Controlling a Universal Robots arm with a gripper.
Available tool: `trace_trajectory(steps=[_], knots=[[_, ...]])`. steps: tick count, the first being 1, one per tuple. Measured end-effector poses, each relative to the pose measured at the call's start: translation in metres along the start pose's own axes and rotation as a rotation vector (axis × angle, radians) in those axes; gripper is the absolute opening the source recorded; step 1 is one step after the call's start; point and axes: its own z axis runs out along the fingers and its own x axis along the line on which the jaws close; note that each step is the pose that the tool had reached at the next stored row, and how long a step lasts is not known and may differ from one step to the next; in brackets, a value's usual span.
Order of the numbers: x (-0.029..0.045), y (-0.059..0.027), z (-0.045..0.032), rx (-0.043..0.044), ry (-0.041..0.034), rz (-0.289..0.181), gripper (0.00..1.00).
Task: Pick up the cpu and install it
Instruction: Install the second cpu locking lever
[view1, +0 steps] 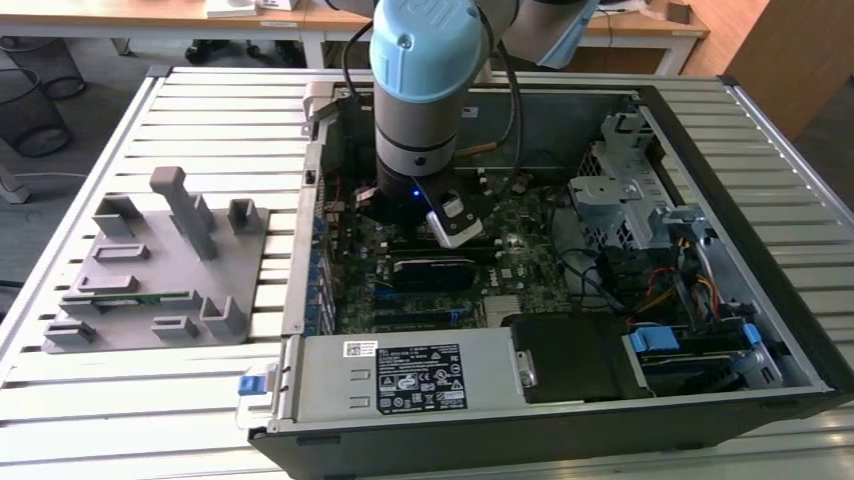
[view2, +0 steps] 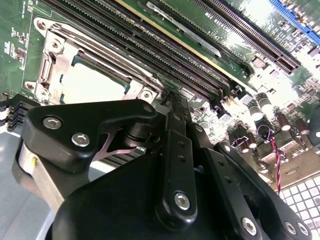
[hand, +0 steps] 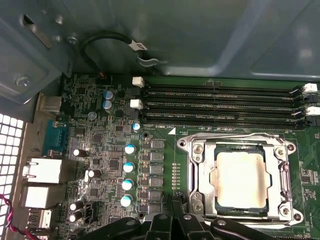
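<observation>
The cpu (hand: 241, 179) lies flat in the motherboard socket, its silver top showing inside the socket's metal frame (hand: 199, 172). In the second wrist view the cpu (view2: 92, 83) sits the same way, just beyond my fingertips. My gripper (hand: 176, 204) hovers beside the socket's edge, off the chip, with its black fingers pressed together and nothing between them. The second wrist view shows the gripper (view2: 170, 96) shut over the board between socket and memory slots. In the exterior view my arm (view1: 414, 110) reaches straight down into the open computer case (view1: 694, 250).
Long black memory slots (hand: 220, 102) run beside the socket. Capacitors (hand: 128, 167) and rear ports (hand: 42, 172) crowd the board. A grey fixture (view1: 160, 270) with a green memory stick stands on the slatted table at the exterior view's left. The power supply (view1: 400, 375) and drive cage (view1: 621, 200) flank the board.
</observation>
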Motion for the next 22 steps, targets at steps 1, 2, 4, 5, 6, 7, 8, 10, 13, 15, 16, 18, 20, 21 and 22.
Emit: trace_trajectory(steps=[1, 2, 4, 5, 6, 7, 8, 10, 13, 15, 16, 18, 20, 21, 22], knots=[[0.0000, 0.0000, 0.0000, 0.0003, -0.0001, 0.000, 0.11], [0.0000, 0.0000, 0.0000, 0.0007, -0.0002, 0.001, 0.11], [0.0000, -0.0002, 0.0000, 0.0012, -0.0005, 0.002, 0.11], [0.0001, -0.0005, -0.0001, 0.0016, -0.0006, 0.003, 0.11], [0.0001, -0.0008, -0.0001, 0.0021, -0.0007, 0.003, 0.11], [0.0001, -0.0010, -0.0002, 0.0028, -0.0008, 0.004, 0.11], [0.0001, -0.0013, -0.0003, 0.0033, -0.0009, 0.004, 0.11], [0.0001, -0.0022, -0.0005, 0.0038, -0.0008, 0.004, 0.11], [0.0002, -0.0034, -0.0008, 0.0039, -0.0010, 0.005, 0.11], [0.0002, -0.0039, -0.0009, 0.0047, -0.0012, 0.005, 0.11], [0.0001, -0.0040, -0.0010, 0.0056, -0.0012, 0.006, 0.11], [0.0002, -0.0043, -0.0012, 0.0077, -0.0013, 0.006, 0.11], [0.0001, -0.0044, -0.0017, 0.0104, -0.0014, 0.007, 0.11], [0.0001, -0.0044, -0.0021, 0.0113, -0.0013, 0.007, 0.11], [0.0002, -0.0043, -0.0026, 0.0115, -0.0013, 0.007, 0.11]])
